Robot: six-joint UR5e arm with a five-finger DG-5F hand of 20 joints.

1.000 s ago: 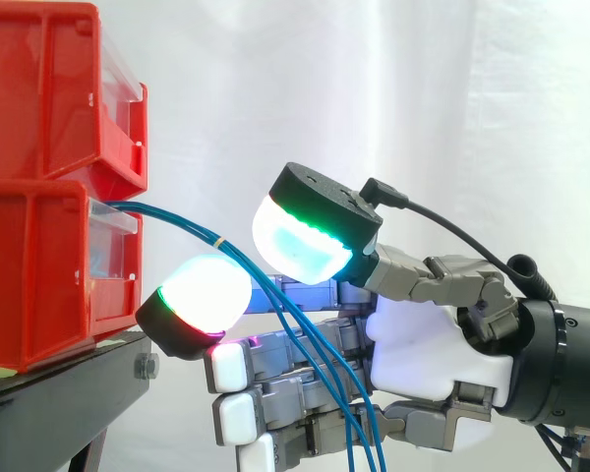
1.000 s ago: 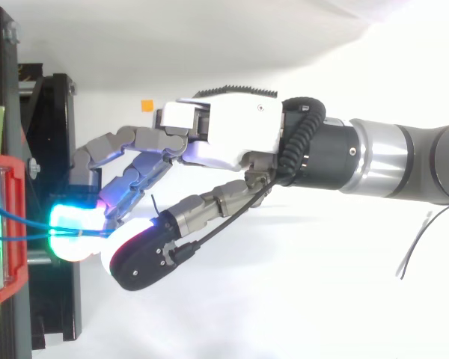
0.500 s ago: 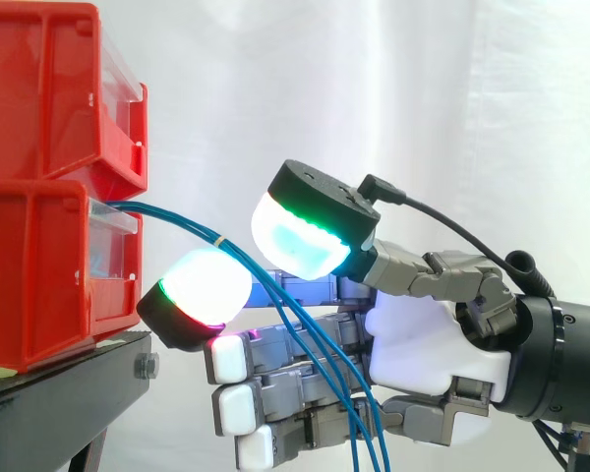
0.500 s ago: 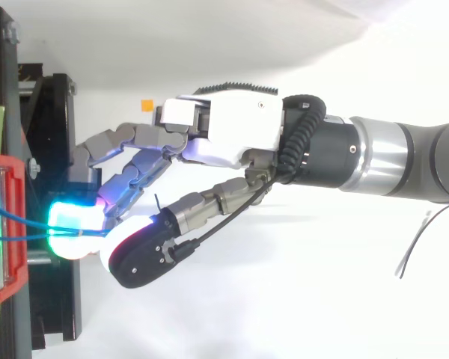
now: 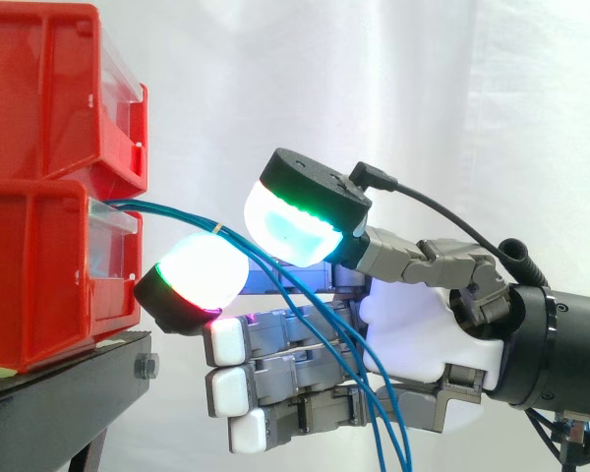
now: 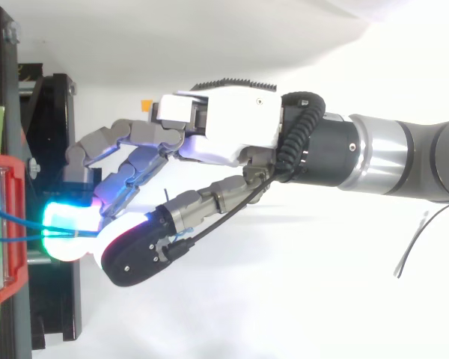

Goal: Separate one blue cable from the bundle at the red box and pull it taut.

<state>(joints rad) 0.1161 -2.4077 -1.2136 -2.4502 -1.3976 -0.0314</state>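
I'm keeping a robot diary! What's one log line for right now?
phase: separating a cable | hand: at blue cables coming from lower red bin | grip: cannot tell | cables: bundled, drooping, not taut

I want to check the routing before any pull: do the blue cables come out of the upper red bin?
No, the blue cables leave the top front of the lower red bin in the side view.

A white curtain (image 5: 393,88) hangs in soft folds behind, evenly lit. A black stand (image 5: 49,403) sits low at the left, over a white floor (image 6: 284,314).
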